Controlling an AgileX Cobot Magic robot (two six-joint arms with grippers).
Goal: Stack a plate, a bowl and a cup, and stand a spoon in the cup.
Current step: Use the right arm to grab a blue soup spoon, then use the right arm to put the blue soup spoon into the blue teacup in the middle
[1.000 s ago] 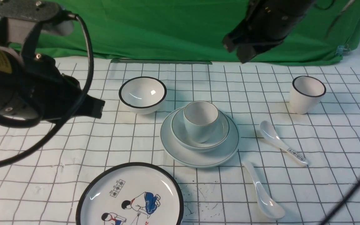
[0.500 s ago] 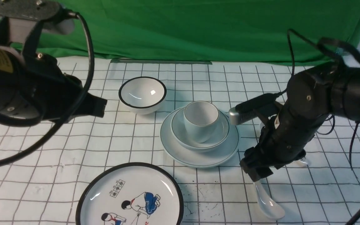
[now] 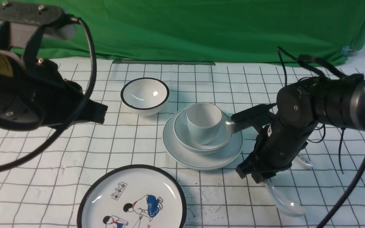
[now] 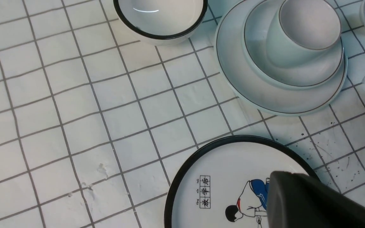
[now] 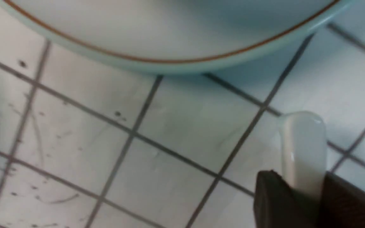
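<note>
Just back-left of the stack sits a black-rimmed bowl (image 3: 144, 95), close to it. Down at the near edge, a big cartoon plate (image 3: 131, 199) with a black rim fills the foreground. Green backdrop (image 3: 201, 28) behind, grid tablecloth (image 3: 59, 152) underneath. Over on the right, a printed spoon (image 3: 303, 160) is almost wholly hidden behind the right arm, only its lettered handle tip peeking out.

Centre of the table: the plate (image 3: 201, 160), the bowl (image 3: 182, 133) sitting in it, the cup (image 3: 203, 123) upright in the bowl. All pale green-white, with thin dark rim lines on plate and bowl. The right wrist's silver camera housing (image 3: 234, 125) overlaps the stack's right edge in the front view.

Now the spoon (image 3: 285, 201): plain glossy white, near and right of the plate. The right gripper (image 3: 258, 177) is down on it, jaws pinched on the handle. The right wrist view shows the handle (image 5: 303, 142) poking out between the dark fingers (image 5: 274, 202), aimed at the plate's rim and apart from it. The scoop end points near and right; I can't tell whether it touches the cloth.

The left gripper (image 3: 101, 110) hangs high on the left, jaws closed, holding nothing.
</note>
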